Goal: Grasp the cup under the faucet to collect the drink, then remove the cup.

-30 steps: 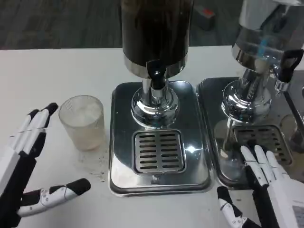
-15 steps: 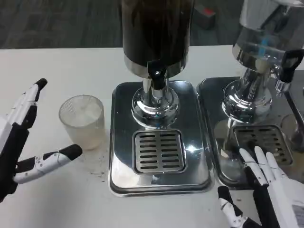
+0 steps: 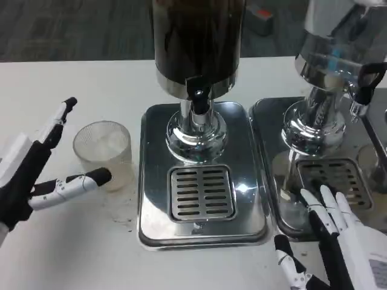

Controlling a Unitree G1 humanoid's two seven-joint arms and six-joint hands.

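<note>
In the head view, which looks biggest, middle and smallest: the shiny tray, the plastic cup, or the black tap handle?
1. Shiny tray, biggest.
2. Plastic cup.
3. Black tap handle, smallest.

The white tabletop (image 3: 72,254) carries a clear ribbed cup (image 3: 104,152) standing upright at left. Beside it sit two metal drip trays, one at centre (image 3: 151,181) and one at right (image 3: 269,151), each supporting a drink dispenser.

One cup (image 3: 103,153), two drink dispensers (image 3: 196,72) (image 3: 338,78), two drip trays (image 3: 202,226) (image 3: 284,220), two hands (image 3: 36,175) (image 3: 338,241).
</note>
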